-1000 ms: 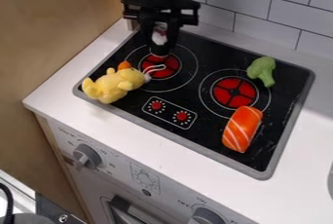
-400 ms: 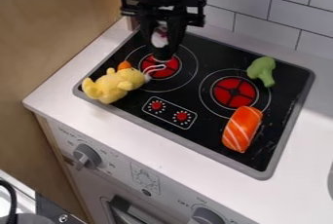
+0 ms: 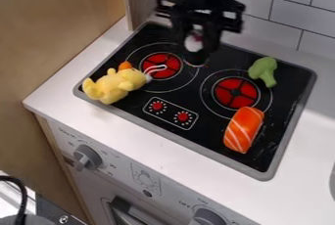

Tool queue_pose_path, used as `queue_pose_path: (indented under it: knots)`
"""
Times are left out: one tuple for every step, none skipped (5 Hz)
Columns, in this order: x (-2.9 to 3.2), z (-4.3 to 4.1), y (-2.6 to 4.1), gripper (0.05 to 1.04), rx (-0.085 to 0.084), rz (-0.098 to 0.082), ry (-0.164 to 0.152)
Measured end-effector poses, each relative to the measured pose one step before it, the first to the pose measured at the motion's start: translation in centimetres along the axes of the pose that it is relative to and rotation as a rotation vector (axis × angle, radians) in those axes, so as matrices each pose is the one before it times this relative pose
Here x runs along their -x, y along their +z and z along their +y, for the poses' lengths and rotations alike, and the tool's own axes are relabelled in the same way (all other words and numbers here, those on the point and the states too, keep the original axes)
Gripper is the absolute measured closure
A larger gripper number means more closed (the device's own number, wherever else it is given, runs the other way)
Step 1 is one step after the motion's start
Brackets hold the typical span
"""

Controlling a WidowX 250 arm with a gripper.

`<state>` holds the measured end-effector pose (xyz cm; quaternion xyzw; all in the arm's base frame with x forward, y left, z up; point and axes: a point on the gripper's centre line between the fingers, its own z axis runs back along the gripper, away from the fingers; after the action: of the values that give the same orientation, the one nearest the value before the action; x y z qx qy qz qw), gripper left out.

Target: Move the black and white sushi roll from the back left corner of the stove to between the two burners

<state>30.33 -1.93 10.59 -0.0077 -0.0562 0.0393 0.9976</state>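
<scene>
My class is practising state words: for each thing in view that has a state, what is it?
Black two-finger gripper: closed around an item
White-and-red item: held
Yellow plush toy: lying, unheld
Orange, white-striped toy salmon: lying, unheld
Green toy broccoli: unheld
Round grey knob: setting unclear

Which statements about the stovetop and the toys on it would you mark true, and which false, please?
The salmon piece lies on the stovetop. True.
The gripper hangs over the oven's front. False: it hangs over the back part of the stovetop.
The toy broccoli lies nearer the tiled wall than the salmon piece does. True.
The yellow plush toy lies beside the salmon piece. False: it lies at the opposite side of the stovetop.
</scene>
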Motion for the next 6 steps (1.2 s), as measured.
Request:
queue_pose_path:
  knots:
    - [-0.618, -0.978, -1.516, 0.679, -0.0306, 0.0175, 0.0015]
    - [-0.183, -0.031, -1.518, 0.679, -0.0269, 0.0157, -0.0077]
    - [-0.014, 0.225, -1.042, 0.679, -0.0159, 0.0059, -0.0213]
    - [0.852, 0.254, -0.862, 0.679, -0.0136, 0.0189, -0.0229]
    - [0.074, 0.348, -0.115, 0.608, -0.0045, 0.0030, -0.0061]
    - [0.141, 0.439, -0.299, 0.301, -0.0131, -0.0020, 0.0121]
